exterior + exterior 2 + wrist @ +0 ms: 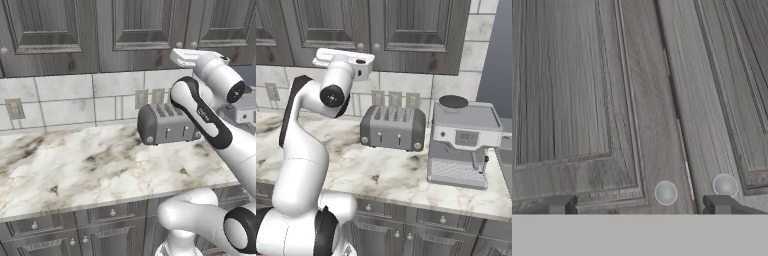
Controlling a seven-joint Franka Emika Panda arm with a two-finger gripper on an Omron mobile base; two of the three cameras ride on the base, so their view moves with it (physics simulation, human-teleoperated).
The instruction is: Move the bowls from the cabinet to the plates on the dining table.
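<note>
**A:** While the cabinet [145, 25] doors are shut, you're on the very first step: getting it open. From the left base view the hand sits high, close under the lower edge of the doors near the small knobs [179, 45], with the toaster [167, 125] on the marble counter [90, 165] below and behind the arm.

**B:** And the bowls?

**A:** You can't see them anywhere; my guess is they're behind those doors, but nothing confirms it. In the right base view the hand is again pressed up toward the bottom rail of the cabinet [406, 35], to the left of the toaster [393, 127] and well left of the coffee machine [463, 145]. The fingers themselves are hard to make out from there.

**B:** So what's the gripper doing?

**A:** In the hand view the gripper [639, 205] is spread fully wide and empty, touching nothing as far as I can tell. Between its tips lies the nearer round knob [665, 192], beside the seam of two doors; a second knob [725, 185] sits just past the seam.

**B:** Next move?

**A:** You'd need to ease forward, close on that one knob, then pull the door outward along its swing.
</note>
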